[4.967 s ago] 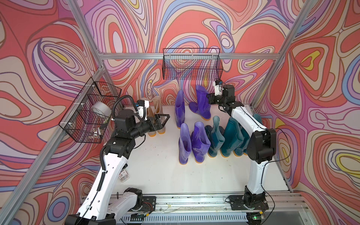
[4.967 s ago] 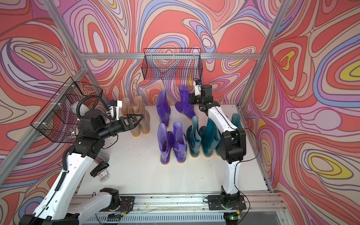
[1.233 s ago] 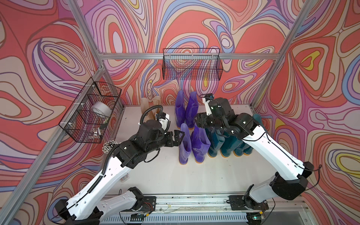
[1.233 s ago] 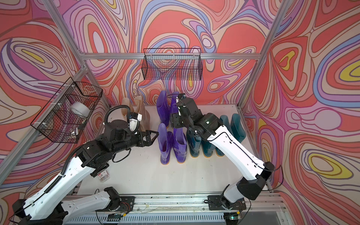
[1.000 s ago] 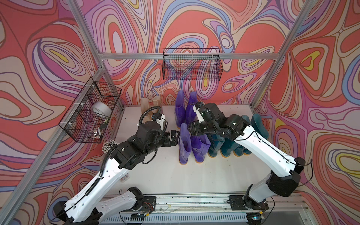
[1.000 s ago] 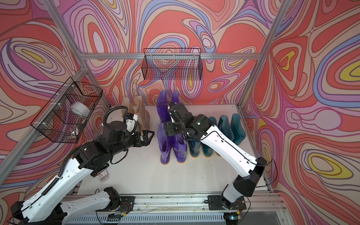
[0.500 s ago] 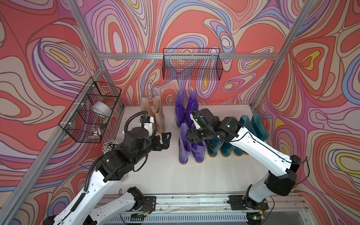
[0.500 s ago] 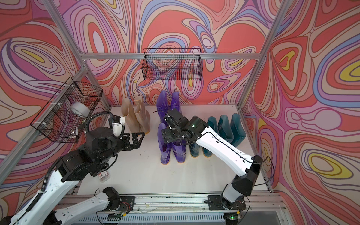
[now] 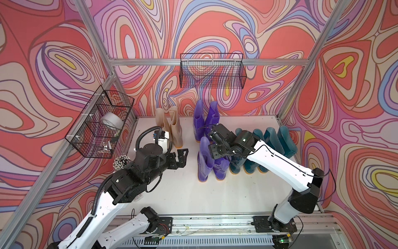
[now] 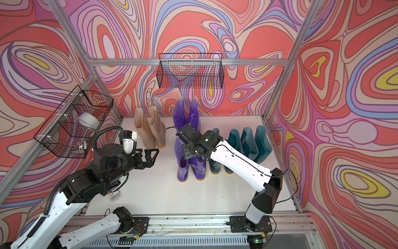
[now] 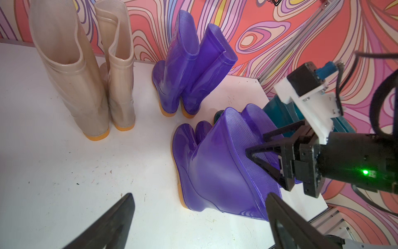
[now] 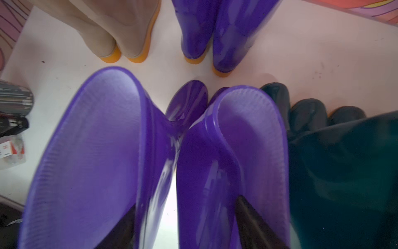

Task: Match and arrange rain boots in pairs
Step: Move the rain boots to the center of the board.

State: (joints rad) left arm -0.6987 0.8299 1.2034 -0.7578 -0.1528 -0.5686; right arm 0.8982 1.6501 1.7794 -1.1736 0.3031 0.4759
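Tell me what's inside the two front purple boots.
The right gripper has one finger in each of the front purple boots, straddling their adjoining walls. Ribbed lining shows; the foot parts deeper down are hidden.

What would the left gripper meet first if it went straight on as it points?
Probably the front purple boot nearest the left gripper; nothing else shows between them, though depth is unclear.

Swirled red-pink walls (image 9: 215, 32) surround purple boots (image 9: 203, 160), teal boots (image 9: 284, 140), beige boots (image 9: 175, 129).

Rain boots (image 9: 203, 159) stand in two rows on table (image 9: 183, 194)
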